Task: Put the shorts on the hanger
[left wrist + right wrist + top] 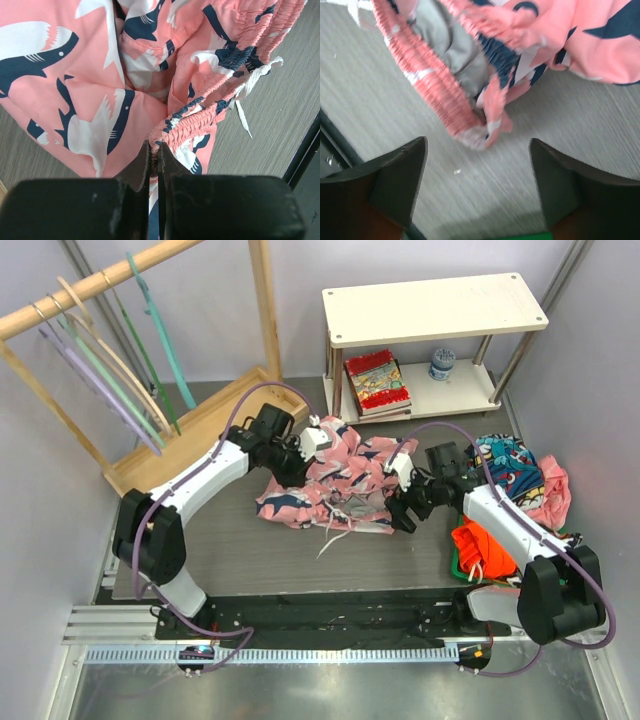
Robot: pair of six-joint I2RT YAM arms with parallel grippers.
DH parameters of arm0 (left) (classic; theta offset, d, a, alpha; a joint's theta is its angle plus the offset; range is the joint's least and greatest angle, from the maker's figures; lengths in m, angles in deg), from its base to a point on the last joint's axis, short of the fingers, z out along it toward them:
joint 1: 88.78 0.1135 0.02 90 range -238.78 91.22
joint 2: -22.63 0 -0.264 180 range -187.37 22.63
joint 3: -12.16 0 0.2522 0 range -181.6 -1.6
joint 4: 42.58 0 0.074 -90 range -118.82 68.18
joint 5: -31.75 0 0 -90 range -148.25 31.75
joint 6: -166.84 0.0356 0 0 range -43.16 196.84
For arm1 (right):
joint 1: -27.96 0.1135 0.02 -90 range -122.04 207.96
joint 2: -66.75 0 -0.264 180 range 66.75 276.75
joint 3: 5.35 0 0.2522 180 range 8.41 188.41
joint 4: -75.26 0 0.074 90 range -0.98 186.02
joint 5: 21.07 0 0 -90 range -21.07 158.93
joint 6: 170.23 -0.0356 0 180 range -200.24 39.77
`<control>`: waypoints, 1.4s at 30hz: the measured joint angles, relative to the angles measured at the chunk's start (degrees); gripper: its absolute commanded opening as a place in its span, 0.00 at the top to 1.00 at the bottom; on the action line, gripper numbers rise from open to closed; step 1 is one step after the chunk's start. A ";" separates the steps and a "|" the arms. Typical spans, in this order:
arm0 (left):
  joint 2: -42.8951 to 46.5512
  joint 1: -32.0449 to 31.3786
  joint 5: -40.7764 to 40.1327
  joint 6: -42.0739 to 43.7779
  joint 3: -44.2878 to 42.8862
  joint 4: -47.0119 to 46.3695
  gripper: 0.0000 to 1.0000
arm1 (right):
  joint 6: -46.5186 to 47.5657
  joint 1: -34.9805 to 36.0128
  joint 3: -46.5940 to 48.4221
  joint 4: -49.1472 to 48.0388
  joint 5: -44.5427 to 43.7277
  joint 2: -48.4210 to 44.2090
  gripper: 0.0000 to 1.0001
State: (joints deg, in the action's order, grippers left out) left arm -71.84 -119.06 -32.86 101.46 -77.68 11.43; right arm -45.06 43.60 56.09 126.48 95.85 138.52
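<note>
The pink shorts (340, 475) with navy and white shapes lie crumpled in the middle of the table. My left gripper (318, 448) is shut on their elastic waistband (172, 127); the jaws pinch the gathered edge (156, 148). The white drawstring (252, 85) trails off toward the front of the table. My right gripper (400, 512) is open and empty at the shorts' right edge. A looped end of the waistband (465, 122) lies on the table just ahead of its fingers (402, 175), untouched. The teal hanger (163, 340) hangs on the wooden rail at the back left, far from both grippers.
Several other hangers (105, 375) hang beside the teal one on the wooden rack (265, 300). A white shelf (430, 305) with a book (377, 382) stands at the back. Turquoise cloth (510, 465) and an orange-red garment (480, 550) lie at the right.
</note>
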 measured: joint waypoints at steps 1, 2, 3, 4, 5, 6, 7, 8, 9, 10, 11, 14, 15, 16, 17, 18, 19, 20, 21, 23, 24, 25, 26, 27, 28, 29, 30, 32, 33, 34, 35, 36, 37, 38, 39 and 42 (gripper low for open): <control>0.00 0.11 0.02 -0.24 -0.22 -0.09 1.00 | -0.07 0.00 -0.76 -1.77 0.04 0.13 0.27; -0.02 0.31 0.07 -0.46 -0.42 -0.09 1.00 | -0.39 0.00 -1.22 -3.02 0.20 0.24 0.47; -0.02 0.37 0.17 -0.68 -0.55 -0.09 1.00 | -0.96 0.07 -1.73 -5.20 0.46 0.52 0.58; -0.02 0.37 0.20 -0.83 -0.57 -0.09 1.00 | -0.94 0.17 -1.79 -6.67 0.57 0.81 0.70; -0.02 0.37 0.24 -1.01 -0.57 -0.04 1.00 | -1.46 0.31 -1.79 -8.31 0.83 1.38 0.99; -0.02 0.37 0.28 -1.29 -0.57 -0.04 1.00 | -1.97 0.48 -1.68 -9.75 0.90 1.97 0.99; -0.02 0.37 0.33 -1.53 -0.59 0.00 1.00 | -1.84 0.59 -1.40 -10.38 0.96 2.58 0.99; 0.04 0.35 0.39 -1.73 -0.76 0.42 1.00 | -2.69 0.72 -0.37 -10.27 0.72 3.67 0.99; 0.17 0.35 0.39 -1.79 -0.87 0.63 1.00 | -2.71 0.74 0.31 -10.03 0.63 4.11 0.99; 0.46 0.35 0.35 -1.95 -1.16 1.03 1.00 | -2.75 0.76 1.25 -9.46 0.52 4.33 0.99; 1.09 0.37 0.26 -2.12 -1.51 1.42 1.00 | -2.73 0.76 2.40 -8.61 0.33 4.35 0.99; 4.55 0.37 -0.59 -3.13 -3.67 2.82 1.00 | -2.84 0.76 6.97 -5.38 -0.66 1.44 0.99; 6.01 0.37 -0.96 -3.26 -4.66 3.19 1.00 | -3.02 0.76 8.87 -4.15 -1.09 -0.15 0.99; 8.24 0.37 -1.62 -3.45 -6.73 3.98 1.00 | -3.26 0.76 11.23 -2.60 -1.53 -1.66 0.99; 10.21 0.37 -2.08 -3.50 -8.68 4.17 1.00 | -3.65 0.76 14.80 -0.92 -2.01 -3.37 0.99; 12.22 0.37 -2.67 -3.56 -10.75 4.26 1.00 | -3.93 0.76 18.49 0.24 -2.51 -4.70 0.99; 13.86 0.37 -3.23 -3.63 -12.44 4.28 1.00 | -4.15 0.76 21.97 1.49 -2.80 -5.35 0.99; 15.78 0.37 -3.93 -3.65 -14.40 4.20 1.00 | -4.35 0.76 26.16 2.27 -3.06 -5.99 0.99; 18.14 0.37 -4.81 -3.65 -16.70 4.20 1.00 | -4.50 0.76 30.45 3.50 -3.23 -6.36 0.99; 21.09 0.35 -5.60 -3.65 -19.37 3.96 1.00 | -4.90 0.76 38.36 5.73 -3.26 -6.45 0.99; 22.99 0.35 -6.03 -3.61 -20.90 3.74 1.00 | -5.01 0.76 42.58 7.58 -3.19 -6.27 0.99; 24.24 0.33 -6.25 -3.52 -21.86 3.54 1.00 | -5.09 0.76 46.16 8.79 -2.86 -6.21 0.99; 25.81 0.26 -6.34 -3.43 -23.02 3.17 1.00 | -5.01 0.87 49.42 10.56 -2.36 -6.19 0.99; 27.12 0.15 -6.34 -3.37 -24.17 3.10 1.00 | -4.55 0.94 52.17 12.39 -1.75 -6.25 0.99; 28.02 0.00 -6.32 -3.28 -25.03 2.93 1.00 | -4.02 0.98 54.42 14.40 -1.07 -6.25 0.99; 28.61 -0.09 -6.27 -3.23 -25.57 2.84 1.00 | -3.65 1.05 56.13 16.11 -0.44 -6.27 0.99; 29.55 -0.11 -5.77 -3.19 -26.27 2.95 1.00 | -3.06 1.14 58.64 19.17 0.61 -6.16 0.99; 30.99 -0.15 -4.50 -3.21 -26.73 3.32 1.00 | -2.10 1.20 62.45 23.91 2.78 -6.03 0.99; 31.80 -0.15 -3.58 -3.34 -26.75 3.80 1.00 | -1.81 1.20 64.67 26.53 3.93 -5.95 0.99; 32.50 -0.17 -2.71 -3.72 -26.75 4.26 1.00 | -1.64 1.20 66.29 28.24 4.76 -5.88 0.99; 33.24 -0.17 -1.40 -4.37 -26.77 4.94 1.00 | -1.55 1.18 68.72 30.67 6.01 -5.90 0.99; 33.90 -0.17 -0.11 -5.05 -27.02 5.86 1.00 | -1.53 1.20 70.14 31.93 6.88 -5.92 0.99; 34.27 -0.20 0.79 -5.60 -27.41 6.73 1.00 | -1.55 1.18 71.43 33.05 7.63 -6.08 0.99; 34.14 -0.20 1.86 -6.45 -28.76 8.57 1.00 | -1.64 1.18 72.96 34.60 8.63 -6.16 0.99; 33.70 -0.20 2.47 -6.88 -30.05 9.57 1.00 | -1.64 1.20 73.66 35.36 9.27 -6.12 0.99; 31.67 -0.37 2.05 -7.98 -33.07 12.24 1.00 | -1.84 1.20 72.61 36.35 10.38 -6.71 0.99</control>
State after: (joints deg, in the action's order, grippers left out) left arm -40.17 -119.43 -30.81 93.49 -110.75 23.67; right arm -46.89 44.80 128.70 162.82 106.23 131.81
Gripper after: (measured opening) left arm 0.020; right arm 0.041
